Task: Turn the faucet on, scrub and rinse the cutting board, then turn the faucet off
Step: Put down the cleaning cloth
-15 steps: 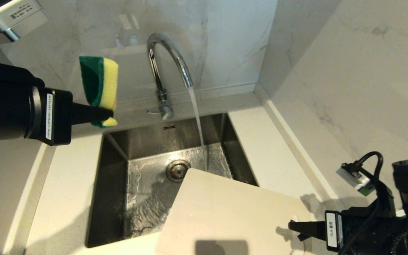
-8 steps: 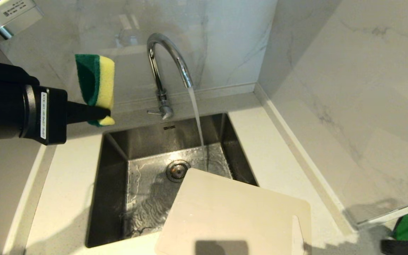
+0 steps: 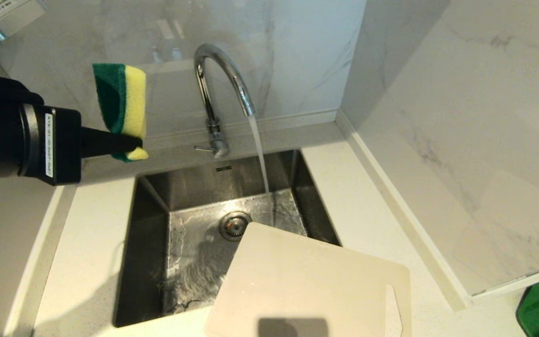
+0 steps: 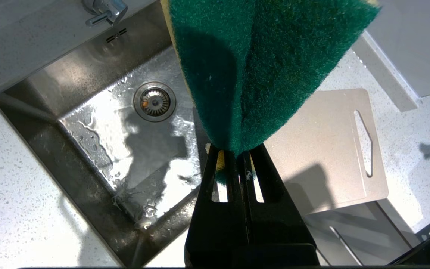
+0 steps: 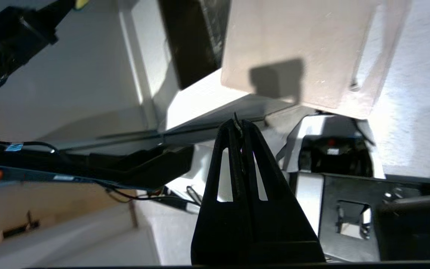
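Faucet (image 3: 222,79) running — my left gripper (image 3: 131,142) clamps the sponge (image 3: 122,100), upper left; cutting board (image 3: 316,285) unscrubbed — right gripper (image 5: 239,125) closed, empty.

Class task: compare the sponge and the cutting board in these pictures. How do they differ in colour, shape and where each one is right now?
The sponge is green and yellow; the cutting board is plain off-white. The sponge is a small thick block; the cutting board is a wide thin sheet with a slot handle. The sponge is held upright in the air by the left gripper; the cutting board lies on the counter, one corner over the sink. Neither is under the water.
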### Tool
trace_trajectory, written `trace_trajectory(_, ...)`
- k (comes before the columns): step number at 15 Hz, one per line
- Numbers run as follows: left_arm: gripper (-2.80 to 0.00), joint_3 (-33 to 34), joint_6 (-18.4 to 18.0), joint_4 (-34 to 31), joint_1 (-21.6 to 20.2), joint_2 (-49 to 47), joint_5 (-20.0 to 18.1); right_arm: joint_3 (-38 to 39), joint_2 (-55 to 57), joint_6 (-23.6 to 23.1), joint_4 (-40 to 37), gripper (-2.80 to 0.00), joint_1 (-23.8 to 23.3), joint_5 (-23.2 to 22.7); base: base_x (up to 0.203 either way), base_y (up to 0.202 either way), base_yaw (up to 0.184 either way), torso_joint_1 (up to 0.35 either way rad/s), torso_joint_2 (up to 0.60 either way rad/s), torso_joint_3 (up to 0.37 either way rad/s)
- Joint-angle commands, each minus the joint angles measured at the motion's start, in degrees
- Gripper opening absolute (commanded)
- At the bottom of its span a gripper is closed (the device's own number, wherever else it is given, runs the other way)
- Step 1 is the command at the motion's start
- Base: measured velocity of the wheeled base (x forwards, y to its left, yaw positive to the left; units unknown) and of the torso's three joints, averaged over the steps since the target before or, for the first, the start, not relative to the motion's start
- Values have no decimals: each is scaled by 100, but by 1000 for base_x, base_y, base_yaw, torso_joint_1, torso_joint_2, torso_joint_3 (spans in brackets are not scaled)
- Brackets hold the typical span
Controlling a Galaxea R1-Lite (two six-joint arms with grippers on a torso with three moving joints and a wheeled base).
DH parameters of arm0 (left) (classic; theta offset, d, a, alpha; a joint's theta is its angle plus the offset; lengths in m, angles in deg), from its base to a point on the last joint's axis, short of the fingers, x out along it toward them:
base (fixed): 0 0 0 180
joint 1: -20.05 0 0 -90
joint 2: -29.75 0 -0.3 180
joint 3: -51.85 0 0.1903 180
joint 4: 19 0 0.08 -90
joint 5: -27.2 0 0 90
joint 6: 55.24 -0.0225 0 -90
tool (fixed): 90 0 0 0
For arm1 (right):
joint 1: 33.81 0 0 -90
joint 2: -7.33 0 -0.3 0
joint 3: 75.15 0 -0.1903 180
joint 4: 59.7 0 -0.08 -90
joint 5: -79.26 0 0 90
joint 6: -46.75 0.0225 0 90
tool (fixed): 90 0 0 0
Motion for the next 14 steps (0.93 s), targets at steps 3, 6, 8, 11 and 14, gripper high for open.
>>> trace_trajectory(3,-280,-10,3,-14,7,50,0,-447,-680,35,-1102,-280,-188,212,0,0,0,0,0,0)
trace_trajectory(6,-280,-77,6,-9,7,60,-21,-442,-979,129,-1363,-280,-1242,64,0,0,0,0,0,0)
trace_trajectory(8,-280,-186,17,-33,7,65,-31,-226,-1716,130,-1502,-280,-1459,-179,0,0,0,0,0,0)
trace_trajectory(11,-280,-124,10,-75,7,205,-31,461,-2928,-141,-1832,-280,-1675,-515,0,0,0,0,0,0)
trace_trajectory(14,-280,-89,-62,-82,7,275,-31,2041,-3270,-750,-1215,-280,-1751,-698,0,0,0,0,0,0)
